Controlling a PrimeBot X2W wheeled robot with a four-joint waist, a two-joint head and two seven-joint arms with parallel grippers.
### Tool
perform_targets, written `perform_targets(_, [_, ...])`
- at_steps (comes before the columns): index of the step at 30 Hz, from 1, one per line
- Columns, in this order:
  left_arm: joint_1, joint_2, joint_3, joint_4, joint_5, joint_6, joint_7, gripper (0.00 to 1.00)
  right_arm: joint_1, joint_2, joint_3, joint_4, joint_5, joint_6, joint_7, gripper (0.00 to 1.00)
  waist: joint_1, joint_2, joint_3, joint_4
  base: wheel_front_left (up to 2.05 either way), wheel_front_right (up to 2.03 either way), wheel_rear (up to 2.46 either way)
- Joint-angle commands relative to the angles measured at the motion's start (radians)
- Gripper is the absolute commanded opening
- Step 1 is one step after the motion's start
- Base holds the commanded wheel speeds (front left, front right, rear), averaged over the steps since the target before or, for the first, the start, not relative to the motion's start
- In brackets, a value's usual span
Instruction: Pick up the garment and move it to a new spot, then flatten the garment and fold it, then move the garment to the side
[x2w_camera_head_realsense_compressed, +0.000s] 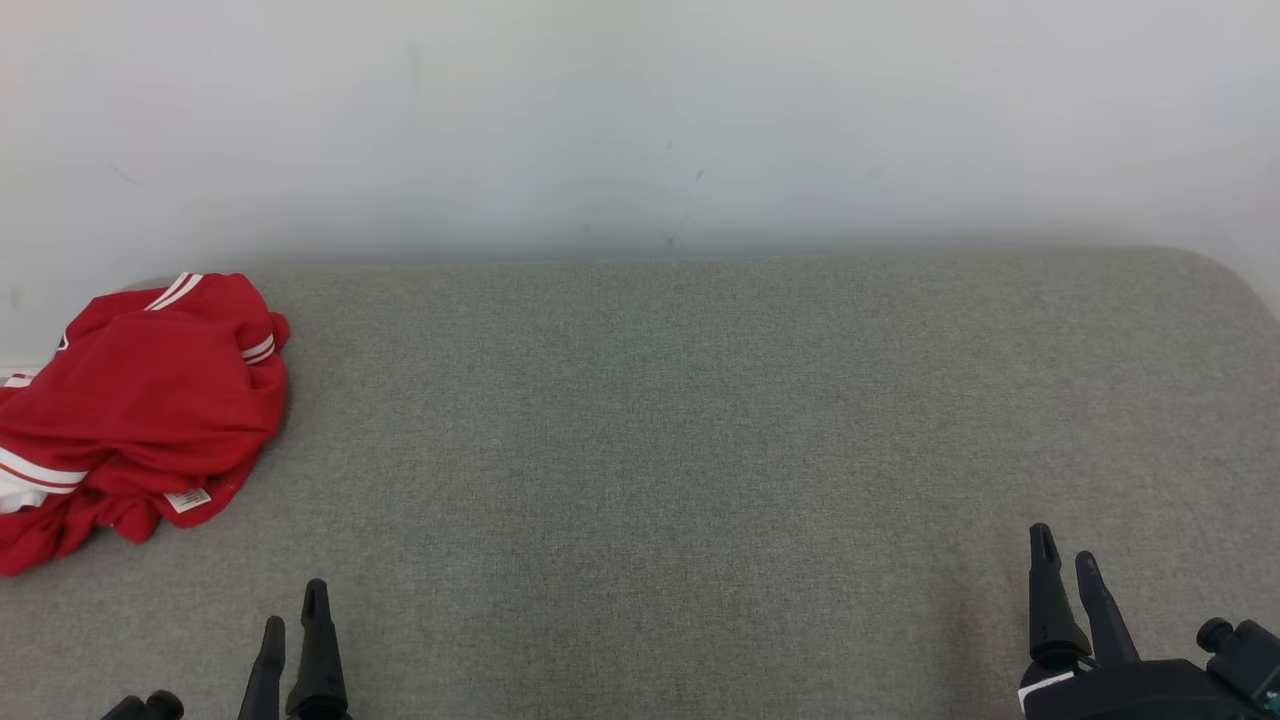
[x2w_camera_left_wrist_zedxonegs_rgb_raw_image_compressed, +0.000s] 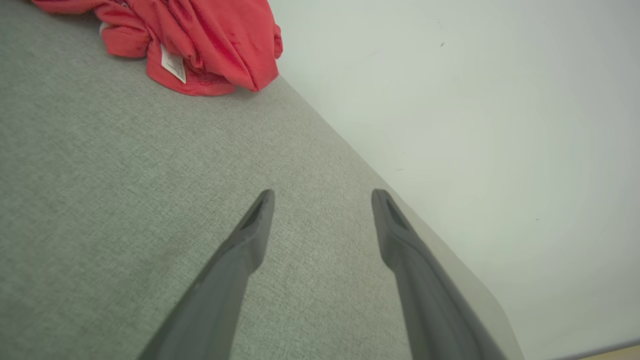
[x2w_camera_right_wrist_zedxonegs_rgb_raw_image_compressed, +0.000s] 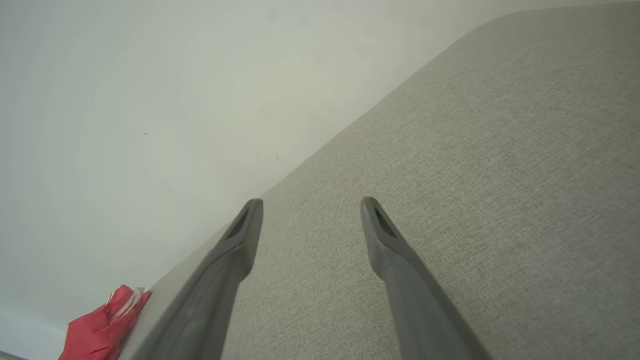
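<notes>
The garment (x2w_camera_head_realsense_compressed: 140, 410) is a red jersey with white stripes and a white label, lying crumpled at the far left of the grey fabric surface (x2w_camera_head_realsense_compressed: 680, 430). It also appears at the top left of the left wrist view as the garment (x2w_camera_left_wrist_zedxonegs_rgb_raw_image_compressed: 200, 40) and small at the bottom left of the right wrist view as the garment (x2w_camera_right_wrist_zedxonegs_rgb_raw_image_compressed: 102, 327). My left gripper (x2w_camera_head_realsense_compressed: 295, 605) is at the lower left, open and empty, a short way in front and to the right of the jersey. My right gripper (x2w_camera_head_realsense_compressed: 1065, 548) stands open and empty at the lower right, far from it.
A pale wall (x2w_camera_head_realsense_compressed: 640, 120) runs along the back edge of the grey surface. The surface's far right corner (x2w_camera_head_realsense_compressed: 1225, 275) is rounded. The jersey's left part runs off the head view's left edge.
</notes>
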Motion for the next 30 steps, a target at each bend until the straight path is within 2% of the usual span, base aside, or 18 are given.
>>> perform_targets(1, [-0.002,0.006,-0.003,-0.012,0.034,-0.004,-0.012,1.0,-0.001,-0.003,0.004,-0.007,-0.043,-0.001,-0.012,1.0,0.0,0.0,-0.001,0.001,0.0,0.0,0.0])
perform_targets(17, [0.01,0.006,-0.026,-0.018,0.259,-0.018,-0.056,1.0,0.013,-0.004,0.016,-0.009,-0.253,-0.001,-0.056,1.0,0.0,0.0,-0.008,0.005,0.0,0.0,0.0])
perform_targets(30, [0.022,0.007,-0.031,-0.019,0.394,-0.026,-0.087,1.0,0.024,-0.004,0.012,-0.012,-0.389,-0.001,-0.086,1.0,0.0,0.0,-0.013,0.006,0.0,0.0,0.0])
